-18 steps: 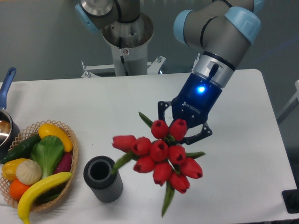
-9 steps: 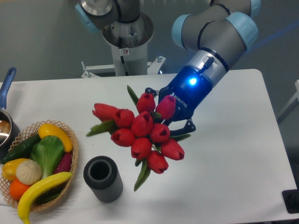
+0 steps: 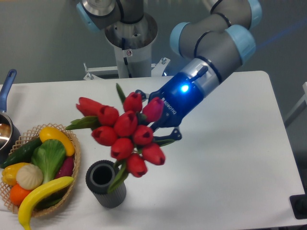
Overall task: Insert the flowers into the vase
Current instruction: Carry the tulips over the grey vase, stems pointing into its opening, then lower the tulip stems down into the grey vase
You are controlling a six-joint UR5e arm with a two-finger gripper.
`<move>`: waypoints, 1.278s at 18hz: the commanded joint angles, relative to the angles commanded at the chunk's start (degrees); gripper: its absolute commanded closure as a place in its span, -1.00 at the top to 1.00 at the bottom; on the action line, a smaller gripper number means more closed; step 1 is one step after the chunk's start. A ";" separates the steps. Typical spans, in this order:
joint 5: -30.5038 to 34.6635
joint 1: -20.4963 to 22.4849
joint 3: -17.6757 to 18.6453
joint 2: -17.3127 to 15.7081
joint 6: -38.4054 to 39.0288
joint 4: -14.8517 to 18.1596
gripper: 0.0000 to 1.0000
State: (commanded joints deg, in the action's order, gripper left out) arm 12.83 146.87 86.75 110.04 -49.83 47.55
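The flowers (image 3: 122,132), a bunch of red tulip buds with green leaves, hang in the air in my gripper (image 3: 152,120), which is shut on their stems. The buds hide most of the fingers and the stems. The bunch sits above and slightly right of the vase (image 3: 105,183), a short dark grey ribbed cylinder standing upright near the table's front edge. The lowest green leaf (image 3: 118,176) overlaps the vase's right rim in this view; I cannot tell whether it touches.
A woven basket (image 3: 73,165) of fruit and vegetables, with a banana (image 3: 41,195) at its front, stands just left of the vase. A blue-handled pot (image 3: 6,125) sits at the far left edge. The robot base (image 3: 129,38) rises behind the table.
My gripper has carried the flowers leftward across the table, from right of the vase to above it. The vase and basket have not moved.
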 joint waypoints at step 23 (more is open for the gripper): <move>5.18 -5.63 1.22 5.54 -4.73 -3.78 -0.97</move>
State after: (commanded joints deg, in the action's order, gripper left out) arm 18.01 141.24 87.97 115.58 -54.57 43.77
